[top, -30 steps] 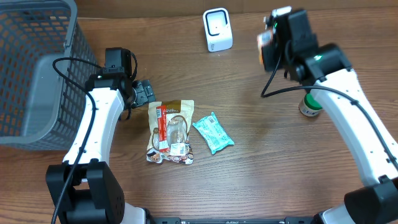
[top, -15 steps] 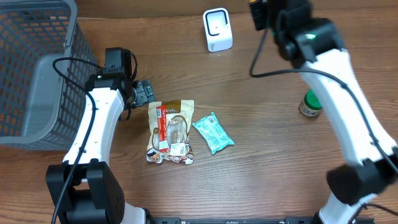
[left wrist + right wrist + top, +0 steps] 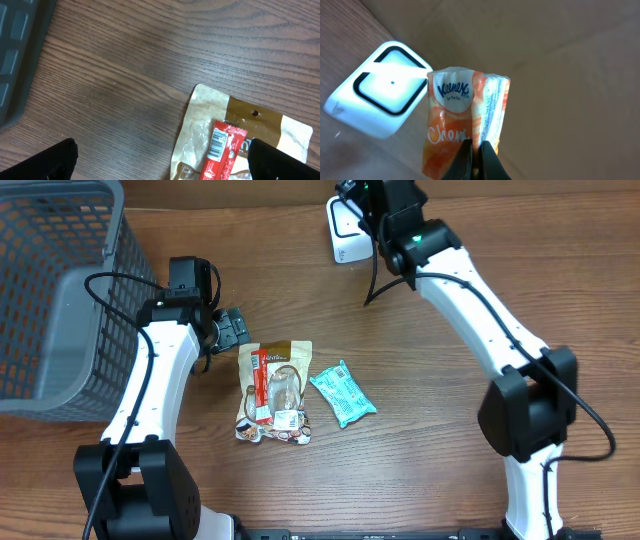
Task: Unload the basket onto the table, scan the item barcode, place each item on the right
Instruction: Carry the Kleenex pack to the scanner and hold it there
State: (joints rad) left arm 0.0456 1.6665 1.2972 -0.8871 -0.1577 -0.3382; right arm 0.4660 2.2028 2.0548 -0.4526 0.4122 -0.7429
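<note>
Right gripper [image 3: 475, 150]: clenched on an orange Kleenex pack [image 3: 452, 125], close to the white scanner [image 3: 375, 97].
Left gripper [image 3: 232, 328]: released, jaws wide, above the counter [image 3: 125, 75] by the snack pouch [image 3: 272, 390].

You see the table [image 3: 420, 470] from straight above, scanner [image 3: 345, 242] at the far edge. Your right wrist view faces that scanner closely; your left looks down close at the pouch [image 3: 205, 125], left of the scanner.
</note>
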